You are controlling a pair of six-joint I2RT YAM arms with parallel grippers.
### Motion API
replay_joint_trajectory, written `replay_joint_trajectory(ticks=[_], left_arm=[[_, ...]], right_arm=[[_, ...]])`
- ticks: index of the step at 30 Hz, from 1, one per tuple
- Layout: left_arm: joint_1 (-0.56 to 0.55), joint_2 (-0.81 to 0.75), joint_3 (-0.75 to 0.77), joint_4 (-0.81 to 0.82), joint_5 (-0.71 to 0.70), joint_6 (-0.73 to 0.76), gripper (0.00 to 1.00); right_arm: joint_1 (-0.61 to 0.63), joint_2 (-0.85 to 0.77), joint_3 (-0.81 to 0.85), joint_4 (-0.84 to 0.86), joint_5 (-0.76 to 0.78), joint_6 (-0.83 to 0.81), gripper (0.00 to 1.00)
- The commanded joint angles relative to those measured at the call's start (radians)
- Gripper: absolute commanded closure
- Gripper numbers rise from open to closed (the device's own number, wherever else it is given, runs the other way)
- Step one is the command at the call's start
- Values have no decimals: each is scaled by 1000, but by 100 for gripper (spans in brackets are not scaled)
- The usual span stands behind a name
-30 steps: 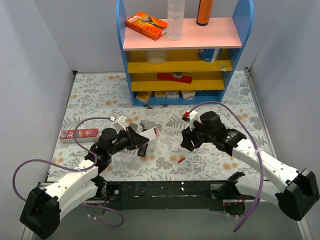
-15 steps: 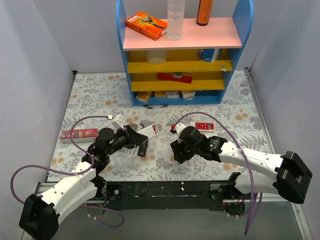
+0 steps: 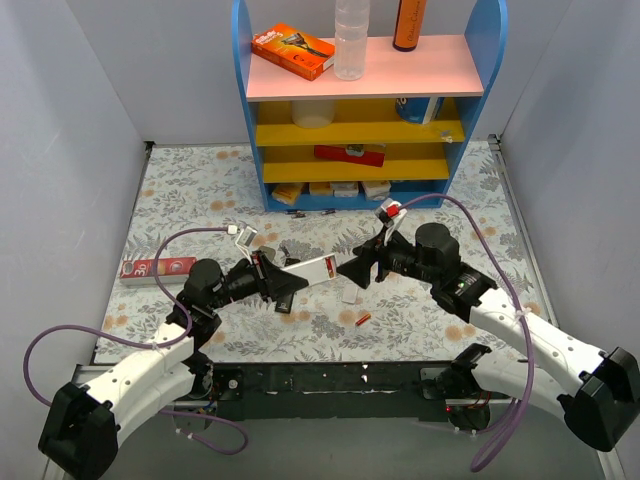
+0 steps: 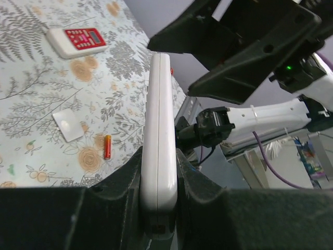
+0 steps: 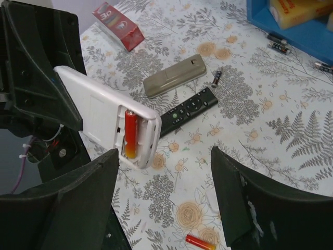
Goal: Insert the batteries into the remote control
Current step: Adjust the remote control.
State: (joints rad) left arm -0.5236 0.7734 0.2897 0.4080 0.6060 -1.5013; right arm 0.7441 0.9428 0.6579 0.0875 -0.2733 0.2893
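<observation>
My left gripper [image 3: 273, 279] [image 4: 158, 156] is shut on the white remote control [image 3: 318, 269] [image 4: 158, 130], holding it off the table, pointing right. Its open battery bay faces the right wrist view, where one red-orange battery [image 5: 130, 133] sits inside the remote control [image 5: 96, 112]. My right gripper [image 3: 362, 268] [image 5: 164, 156] is open just beyond the remote's free end, with nothing between its fingers. A loose battery [image 3: 363, 320] [image 4: 107, 146] [image 5: 200, 242] lies on the mat below. A white square cover [image 3: 349, 295] [image 4: 67, 126] lies beside it.
A grey remote [image 5: 174, 75] and a black remote [image 5: 187, 110] [image 3: 285, 298] lie under the held remote. A white remote with red buttons [image 4: 76, 40] lies further right. A red box [image 3: 158, 268] lies left, and the blue shelf [image 3: 365, 195] stands behind with small batteries [image 5: 276, 42] at its foot.
My right gripper has risen higher, swung toward the remote's end and opened wider. The left gripper has pushed the remote further right.
</observation>
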Motion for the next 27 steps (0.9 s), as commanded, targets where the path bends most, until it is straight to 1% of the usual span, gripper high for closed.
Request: replay_joint_trajectory(ticks=[1,5,8,12,17,23,24,26,27], left_arm=[[-1,-5,-7,147,115,-31,100],[-1,0,-4,167,144,-37,100],[-1,1,-7,187,156,-46,100],[-1,4,-7,207,166,-51,100],[-1,3,-9,233,185,-60,100],[-1,-8,-17,258,198,-65,100],[-1,-10,-17,264,199,-66,100],[-1,-14,-21,272,201,-68,100],[-1,-16,-26,282,201,-71,100]], right_arm=[[-29,24,23,145,-188,22,22],[-43,42,17,218,-245,60,22],[-54,50,13,257,-280,85,24],[-60,62,11,301,-325,111,30],[-64,80,5,328,-343,134,37],[-69,99,-7,374,-369,174,50],[-69,100,-12,380,-372,180,56],[-74,103,-18,386,-376,192,64],[-77,106,-18,386,-382,200,70]])
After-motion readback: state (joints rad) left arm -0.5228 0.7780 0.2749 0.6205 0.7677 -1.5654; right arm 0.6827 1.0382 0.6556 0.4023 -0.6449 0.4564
